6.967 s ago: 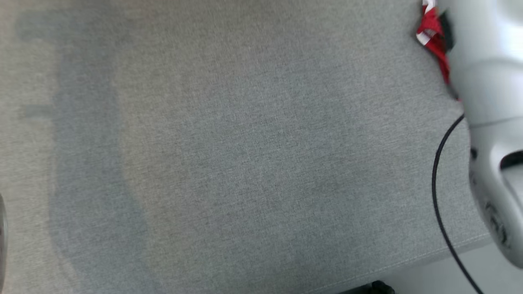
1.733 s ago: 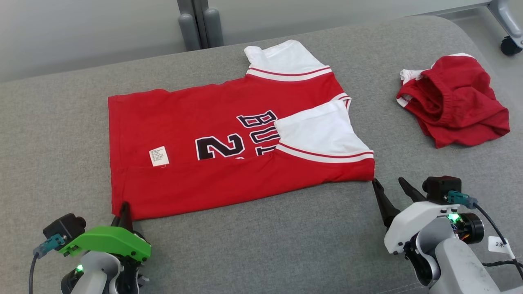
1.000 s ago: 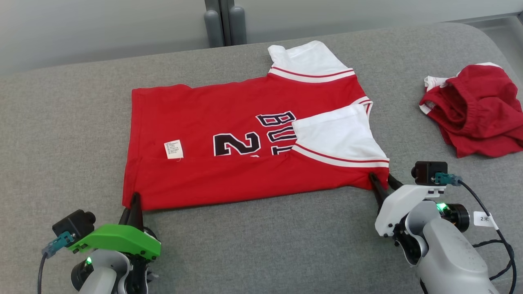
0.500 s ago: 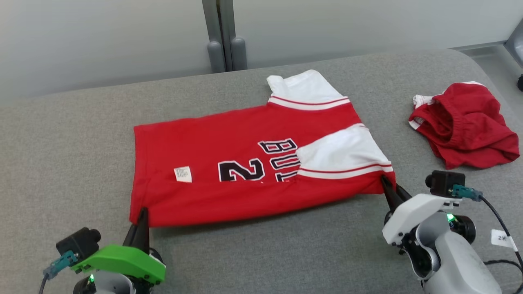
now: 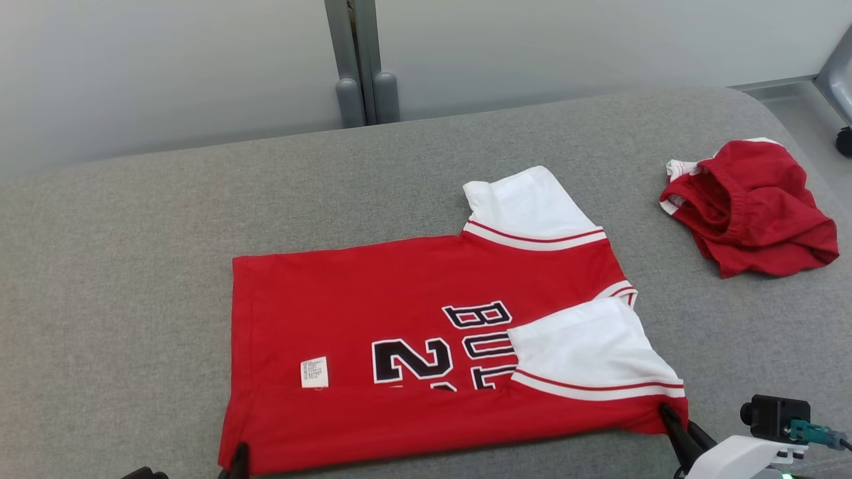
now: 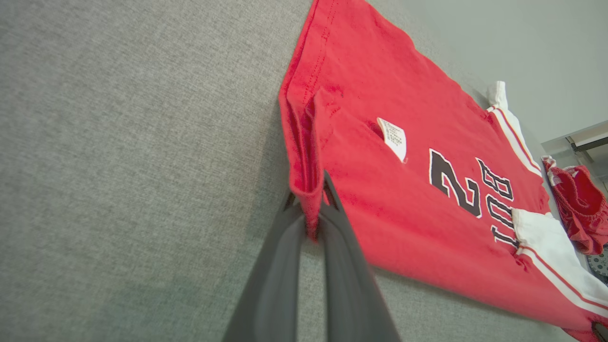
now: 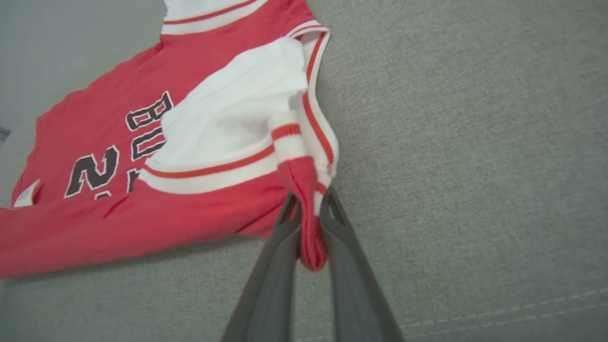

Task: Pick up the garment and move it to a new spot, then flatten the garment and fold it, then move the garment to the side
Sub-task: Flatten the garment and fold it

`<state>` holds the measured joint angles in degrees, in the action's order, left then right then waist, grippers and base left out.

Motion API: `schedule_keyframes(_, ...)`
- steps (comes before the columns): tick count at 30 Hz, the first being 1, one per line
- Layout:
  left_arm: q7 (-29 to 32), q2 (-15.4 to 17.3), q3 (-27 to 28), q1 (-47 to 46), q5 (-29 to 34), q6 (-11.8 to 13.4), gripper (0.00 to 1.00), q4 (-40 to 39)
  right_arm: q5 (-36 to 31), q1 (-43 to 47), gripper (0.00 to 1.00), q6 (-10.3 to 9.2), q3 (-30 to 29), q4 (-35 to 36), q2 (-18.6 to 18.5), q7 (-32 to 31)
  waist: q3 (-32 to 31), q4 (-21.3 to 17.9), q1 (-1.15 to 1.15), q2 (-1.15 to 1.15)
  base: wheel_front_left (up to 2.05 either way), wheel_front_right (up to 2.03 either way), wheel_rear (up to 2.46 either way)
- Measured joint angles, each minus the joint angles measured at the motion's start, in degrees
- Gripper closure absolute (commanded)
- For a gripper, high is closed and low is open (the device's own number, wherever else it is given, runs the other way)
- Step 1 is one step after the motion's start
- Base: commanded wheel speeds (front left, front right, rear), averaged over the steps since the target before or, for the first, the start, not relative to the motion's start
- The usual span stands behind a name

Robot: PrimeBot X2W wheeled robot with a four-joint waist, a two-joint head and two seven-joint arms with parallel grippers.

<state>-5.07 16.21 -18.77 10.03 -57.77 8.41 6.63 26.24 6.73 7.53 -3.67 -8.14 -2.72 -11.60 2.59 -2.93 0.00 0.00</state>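
gripping the jersey at both near corners: left gripper fingers clamped on the hem corner, right gripper fingers pinched on the shoulder corner. jersey lies mostly flat on grey fabric surface. crumpled red shorts well apart, far right.

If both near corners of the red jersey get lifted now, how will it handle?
Probably floppy: the jersey bunches where the left tool and right tool pinch it, so the middle should sag. Likely light: thin fabric. The folded-in white sleeve may flop open.
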Motion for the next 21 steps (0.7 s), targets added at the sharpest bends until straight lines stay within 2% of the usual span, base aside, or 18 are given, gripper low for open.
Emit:
schedule_keyframes(2, 0.51, -0.02, -0.05, 0.20, -0.31, 0.67, 1.00, 0.27, 0.03, 0.38, 1.00, 0.00, -0.11, 0.24, -0.01, -0.15, 0.10, -0.18, 0.00, 0.00, 0.00, 0.00, 0.00)
schedule_keyframes(3, 0.80, 0.01, -0.14, 0.23, -0.30, 0.97, 0.98, 0.55, 0.08, 0.40, 0.93, 0.00, -0.09, 0.22, 0.00, -0.15, 0.14, -0.33, 0.00, 0.00, 0.00, 0.00, 0.00)
schedule_keyframes(4, 0.97, 0.08, -0.32, 0.26, -0.21, 1.15, 0.73, 0.78, 0.14, 0.40, 0.64, 0.00, -0.03, 0.14, 0.00, -0.03, 0.18, -0.47, 0.00, 0.00, 0.00, 0.00, 0.00)
schedule_keyframes(5, 1.00, 0.09, -0.40, 0.35, -0.19, 1.24, 0.25, 0.90, 0.12, 0.41, 0.16, 0.00, 0.03, 0.08, -0.01, 0.13, 0.25, -0.57, 0.00, 0.00, 0.00, 0.00, 0.00)
schedule_keyframes(6, 1.32, 0.13, -0.47, 0.47, -0.19, 1.26, 0.00, 0.96, 0.12, 0.44, 0.00, -0.01, 0.11, 0.04, -0.02, 0.41, 0.29, -0.61, 0.00, 0.00, 0.00, 0.00, 0.00)
schedule_keyframes(12, 3.19, 3.20, -1.35, 1.16, 1.19, 1.71, 0.00, -0.34, -0.80, 0.86, 0.00, -0.01, -1.27, 0.85, -0.05, 1.57, 0.71, -0.69, 0.00, 0.00, 0.00, 0.00, 0.00)
schedule_keyframes(16, 3.89, 7.95, -1.49, -0.16, 5.06, 2.18, 0.00, -3.63, -4.12, 0.01, 0.00, -0.01, -3.16, 3.33, -0.09, 1.89, 1.04, -0.76, 0.00, 0.00, 0.00, 0.00, 0.00)
schedule_keyframes(21, 6.54, 14.57, -1.60, -8.82, 10.02, 0.58, 0.00, -7.15, -6.73, -4.27, 0.00, -0.01, -3.19, 6.10, -0.09, 1.03, 1.80, -0.79, 0.00, 0.00, 0.00, 0.00, 0.00)
